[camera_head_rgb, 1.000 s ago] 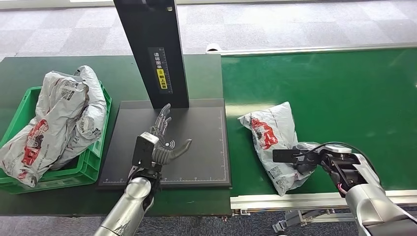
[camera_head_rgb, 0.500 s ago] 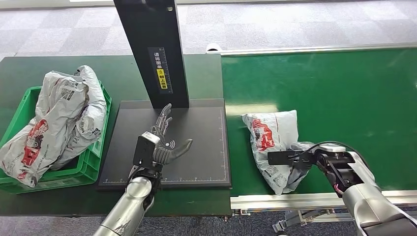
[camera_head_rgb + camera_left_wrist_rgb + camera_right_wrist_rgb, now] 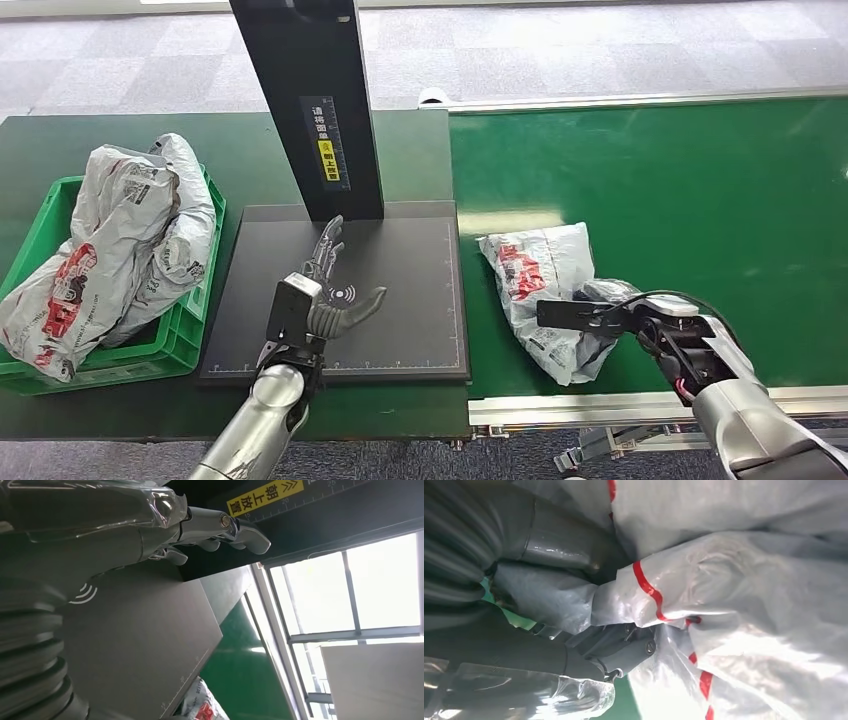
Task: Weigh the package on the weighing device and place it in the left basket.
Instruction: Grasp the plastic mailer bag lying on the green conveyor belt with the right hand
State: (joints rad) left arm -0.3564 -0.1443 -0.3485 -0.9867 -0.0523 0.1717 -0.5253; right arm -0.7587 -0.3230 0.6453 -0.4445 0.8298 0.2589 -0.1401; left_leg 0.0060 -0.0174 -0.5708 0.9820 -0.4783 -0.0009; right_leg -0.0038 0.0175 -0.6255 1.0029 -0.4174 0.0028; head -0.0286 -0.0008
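Right hand (image 3: 612,318): gripping the package (image 3: 540,285) at its near end; in the right wrist view its fingers (image 3: 589,655) are curling into the crumpled grey plastic (image 3: 744,595), thumb pressing from the other side.
Package: lying on the green conveyor belt (image 3: 690,190), stretching away from the right fingers toward the weighing device (image 3: 400,290), just beside its edge.
Left hand (image 3: 322,300): hovering over the weighing device's black plate, holding nothing; fingers (image 3: 220,527) are reaching out straight and together toward the black upright column (image 3: 310,100), thumb sticking out sideways.
Left basket (image 3: 180,330): sitting beyond the back of the left hand, holding other grey bags (image 3: 130,240).
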